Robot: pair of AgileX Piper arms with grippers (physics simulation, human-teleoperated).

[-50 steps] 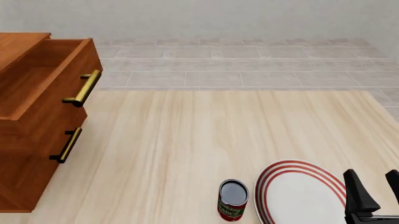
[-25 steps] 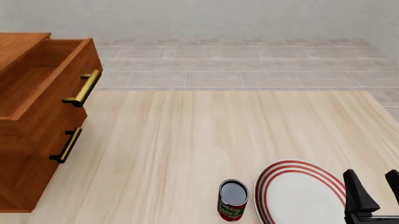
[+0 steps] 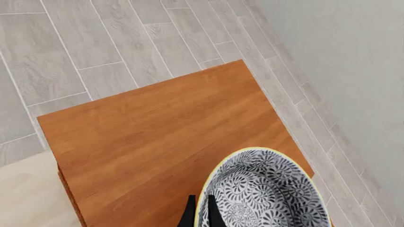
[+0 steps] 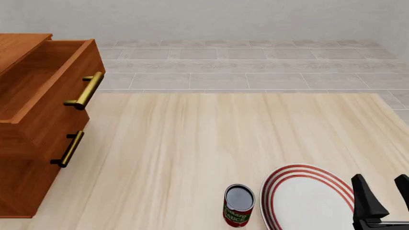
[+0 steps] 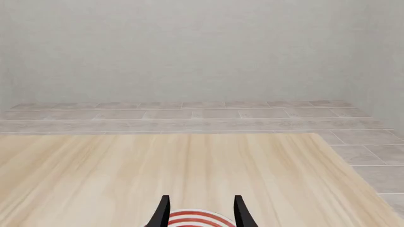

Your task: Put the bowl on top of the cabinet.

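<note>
My left hand (image 3: 199,212) pinches the bowl (image 3: 264,190) by its rim, over the cabinet (image 3: 164,142) top. My right hand (image 4: 384,193) hangs open above the red-ringed plate (image 4: 300,196). A can (image 4: 239,205) stands beside it on the desk (image 4: 223,134). Farther left, the cabinet's top drawer (image 4: 48,81) stands open.

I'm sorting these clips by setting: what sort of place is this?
Probably a simulated household room, kitchen-like: a light wooden table on grey tiled floor, holding a wooden cabinet with brass handles, a red-ringed plate and a can.
</note>
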